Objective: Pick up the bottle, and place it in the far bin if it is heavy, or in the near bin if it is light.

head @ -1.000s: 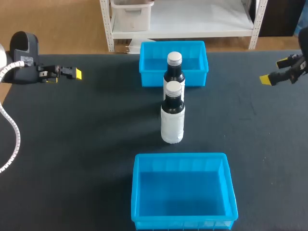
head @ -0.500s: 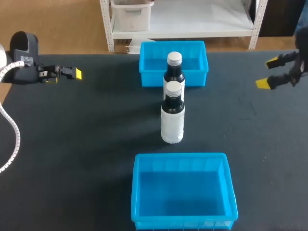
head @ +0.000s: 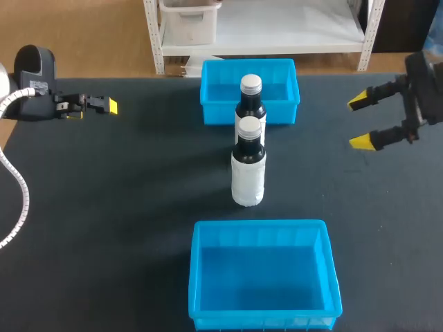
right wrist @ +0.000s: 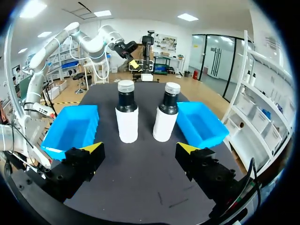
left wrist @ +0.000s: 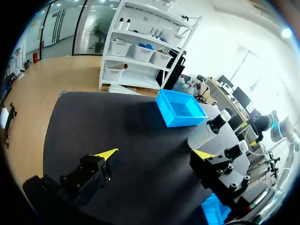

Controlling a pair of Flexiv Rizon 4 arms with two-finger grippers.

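- The bench point(head: 104, 207) is carrying two blue bins and two bottles, all lined up down its middle
- The near bin point(head: 259, 223) is sitting open at the front edge; the far bin point(head: 216, 111) is sitting at the back edge
- The near bottle point(head: 248, 173) is standing upright between the bins, well apart from the near bin; the far bottle point(head: 250, 104) is standing upright close behind it, just in front of the far bin, and I cannot tell whether the two are touching
- The right tool point(head: 358, 122) is hanging over the bench's right side, fingers spread wide with nothing between them, facing both bottles from well apart
- The left tool point(head: 109, 106) is hanging at the far left, fingers apart and empty
- Risk, as I judge it: the bottles are standing close together, so a sideways approach could be clipping the neighbour and toppling it, both being tall and narrow
- A high grip on the neck could be letting a heavy bottle swing or slip
- Misjudging the weight would be sending it to the wrong bin
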